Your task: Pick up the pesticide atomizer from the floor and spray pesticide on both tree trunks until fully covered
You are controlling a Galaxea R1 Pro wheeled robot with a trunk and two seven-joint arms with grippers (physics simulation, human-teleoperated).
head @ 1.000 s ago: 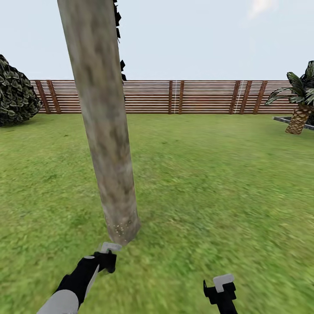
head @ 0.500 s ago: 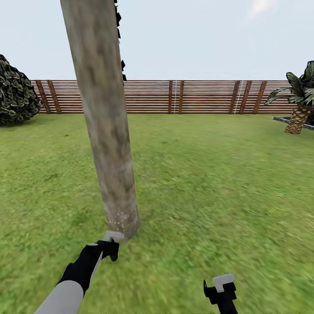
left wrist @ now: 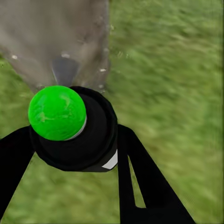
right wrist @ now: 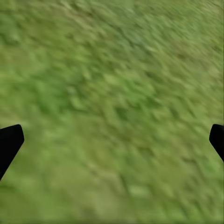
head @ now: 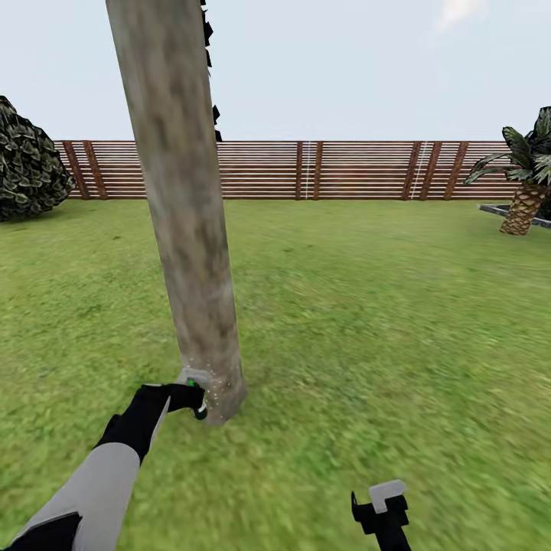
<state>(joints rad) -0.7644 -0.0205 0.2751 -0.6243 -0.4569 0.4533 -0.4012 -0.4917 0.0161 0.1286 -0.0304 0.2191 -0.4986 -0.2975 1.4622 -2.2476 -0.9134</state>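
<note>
Step in hand: spraying the first tree trunk (head: pixel 187 229); the left gripper (head: pixel 191 394) holds the pesticide atomizer (left wrist: pixel 74 128) right at the trunk's base, nozzle toward the bark.
Left gripper: clenched on the atomizer, one dark finger on each side of the bottle in the left wrist view.
Atomizer: between those fingers; its top reads bright green (left wrist: pixel 57 112) here, not red, and a sliver of white label shows on its side.
Pesticide: a few white specks (left wrist: pixel 102 70) on the bark just ahead of the gripper; only the lowest band of trunk looks dotted, so coverage seems far from full.
Right gripper (head: pixel 380 511): released, its tips (right wrist: pixel 10 142) spread wide over bare grass (right wrist: pixel 116 107), well apart from the trunk.
Next move: probably raising the left gripper along the trunk while spraying, since the bark above is bare; the other tree remains.
Views differ: the left wrist view gives the grip and green top; the head view gives trunk height, lawn, fence (head: pixel 344 168), a dark bush (head: pixel 27 164) and a palm (head: pixel 528 191) far beyond.
</note>
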